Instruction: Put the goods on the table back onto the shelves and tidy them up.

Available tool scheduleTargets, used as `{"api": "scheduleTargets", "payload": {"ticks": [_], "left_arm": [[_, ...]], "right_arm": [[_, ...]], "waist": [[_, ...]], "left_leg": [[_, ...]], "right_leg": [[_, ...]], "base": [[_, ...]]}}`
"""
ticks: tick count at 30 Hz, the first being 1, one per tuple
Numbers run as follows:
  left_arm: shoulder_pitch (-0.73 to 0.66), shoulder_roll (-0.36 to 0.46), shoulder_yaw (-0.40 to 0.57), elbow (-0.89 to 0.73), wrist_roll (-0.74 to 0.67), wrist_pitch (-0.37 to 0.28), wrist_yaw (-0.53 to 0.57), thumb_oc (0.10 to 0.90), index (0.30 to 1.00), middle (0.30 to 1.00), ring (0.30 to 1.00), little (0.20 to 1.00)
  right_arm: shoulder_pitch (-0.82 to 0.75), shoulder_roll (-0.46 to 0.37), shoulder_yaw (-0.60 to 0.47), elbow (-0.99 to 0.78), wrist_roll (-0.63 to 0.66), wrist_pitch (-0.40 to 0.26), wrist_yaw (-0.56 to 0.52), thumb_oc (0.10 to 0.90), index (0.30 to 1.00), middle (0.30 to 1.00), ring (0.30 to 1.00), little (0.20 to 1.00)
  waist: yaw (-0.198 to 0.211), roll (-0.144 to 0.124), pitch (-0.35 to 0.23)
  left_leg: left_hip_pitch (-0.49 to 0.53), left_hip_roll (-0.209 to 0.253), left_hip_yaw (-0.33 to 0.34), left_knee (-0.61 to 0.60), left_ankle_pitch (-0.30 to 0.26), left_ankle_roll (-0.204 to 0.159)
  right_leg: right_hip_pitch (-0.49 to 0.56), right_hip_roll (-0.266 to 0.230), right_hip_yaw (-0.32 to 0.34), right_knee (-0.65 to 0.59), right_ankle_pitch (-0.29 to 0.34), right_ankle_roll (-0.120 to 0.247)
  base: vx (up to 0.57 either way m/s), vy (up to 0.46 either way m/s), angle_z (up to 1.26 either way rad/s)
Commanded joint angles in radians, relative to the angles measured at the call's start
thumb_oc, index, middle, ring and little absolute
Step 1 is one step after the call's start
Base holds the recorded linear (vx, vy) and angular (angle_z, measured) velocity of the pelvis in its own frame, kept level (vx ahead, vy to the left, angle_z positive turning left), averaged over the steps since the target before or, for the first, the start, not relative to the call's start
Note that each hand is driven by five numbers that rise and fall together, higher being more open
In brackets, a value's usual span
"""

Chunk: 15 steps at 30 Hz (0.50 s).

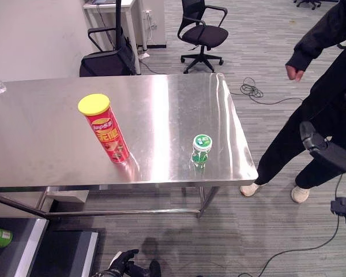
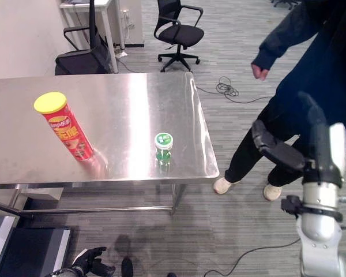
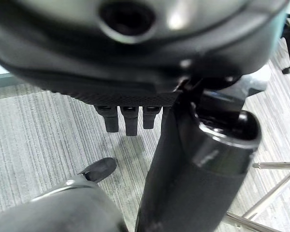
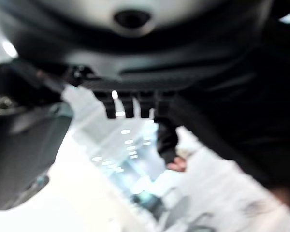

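Left hand (image 1: 122,262) low at near edge, below table (image 1: 40,161) level, fingers relaxed and empty; right hand (image 2: 320,144) raised at right beside a person (image 1: 320,92), fingers straight, holding nothing. Red chip canister (image 1: 106,131) and green-capped bottle (image 1: 200,151) both upright on table, well apart. Judged at start: a green canister already on the shelf, both items left to move.

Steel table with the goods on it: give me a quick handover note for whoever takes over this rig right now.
Left hand: low near the floor in front of the table, fingers relaxed, holding nothing.
Right hand: raised beside the table's right end, fingers straight, holding nothing.
Goods: red crisp tube with yellow lid stands on the stainless steel table left of centre; small green bottle with green and white cap stands near the front right edge.
Person in dark clothes stands close by the right end.
Done: a green canister is on the shelf. Left: both items.
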Motion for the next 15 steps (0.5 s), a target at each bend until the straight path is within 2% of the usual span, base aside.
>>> {"api": "scheduleTargets", "payload": {"ticks": [1,6,10,15], "left_arm": [[0.004,-0.057,-0.077,0.086,0.023,0.004,-0.041,0.800,0.900,0.900,0.900,0.900],[0.002,-0.055,-0.081,0.088,0.005,0.002,-0.049,0.800,0.900,0.900,0.900,0.900],[0.006,-0.054,-0.088,0.077,0.004,0.002,-0.054,0.800,0.900,0.900,0.900,0.900],[0.010,-0.052,-0.108,0.058,0.014,0.003,-0.062,0.800,0.900,0.900,0.900,0.900]], "right_arm": [[-0.053,-0.122,0.009,-0.035,0.038,-0.079,0.027,0.800,0.900,0.900,0.900,0.900],[-0.101,-0.119,0.132,0.011,0.051,-0.077,0.074,0.800,0.900,0.900,0.900,0.900],[-0.125,-0.125,0.183,0.031,0.029,-0.073,0.092,0.800,0.900,0.900,0.900,0.900],[-0.170,-0.147,0.249,0.089,-0.054,-0.058,0.077,0.800,0.900,0.900,0.900,0.900]], "waist": [[0.053,-0.020,-0.053],[0.064,-0.017,-0.055],[0.068,-0.014,-0.058],[0.077,-0.007,-0.062]], "left_leg": [[-0.120,0.057,-0.031,0.105,0.008,-0.063],[-0.121,0.057,-0.034,0.114,0.007,-0.065],[-0.117,0.056,-0.037,0.113,0.007,-0.064],[-0.108,0.055,-0.039,0.108,0.006,-0.062]], "right_leg": [[-0.023,0.041,0.021,0.032,-0.026,-0.002],[-0.015,0.041,0.016,0.031,-0.027,-0.006],[-0.009,0.040,0.014,0.030,-0.029,-0.007],[-0.004,0.038,0.008,0.030,-0.030,-0.008]], "base": [[-0.01,-0.010,0.04],[-0.01,-0.008,0.04],[0.00,-0.001,0.01],[0.01,0.002,0.04]]}}
